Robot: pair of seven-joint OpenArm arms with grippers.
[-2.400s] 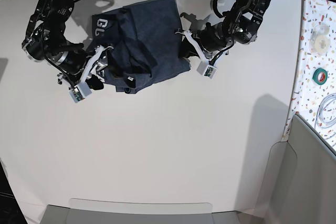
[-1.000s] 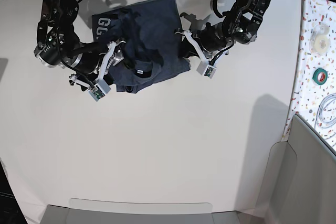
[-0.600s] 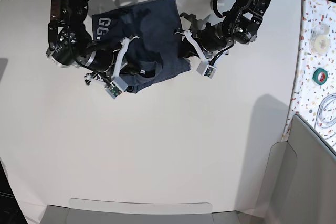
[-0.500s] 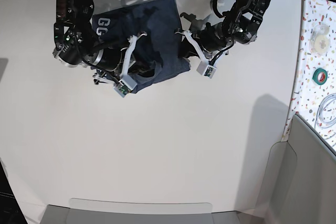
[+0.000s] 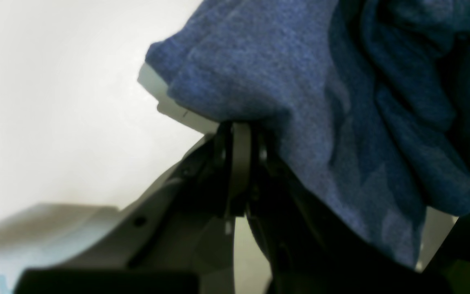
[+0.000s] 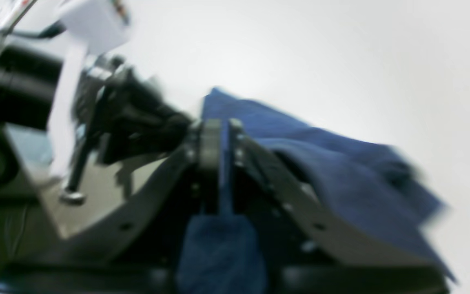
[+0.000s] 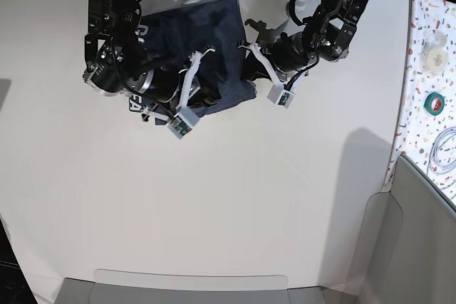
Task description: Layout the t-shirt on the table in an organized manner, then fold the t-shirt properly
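Right now I see the t-shirt bunched in a dark navy heap at the far edge of the table, with both arms crowded over it. From the base view my right gripper sits at the shirt's near edge, its arm lying across the shirt's left half and hiding most of the white lettering. On the right wrist camera the jaws are pressed nearly together with nothing between them and the blue cloth beyond, though that picture is blurred. My left gripper is at the shirt's right edge; its wrist view shows the jaws tight on a thin layer of fabric that drapes down over the fingers, with bare white table behind it.

To the right of the shirt, past the table's edge, runs a speckled strip carrying a green roll of tape, a pale round reel and a coil of white cable. Well away from the shirt, along the table's near edge, lies a grey panel, and another grey panel stands at the near right corner.
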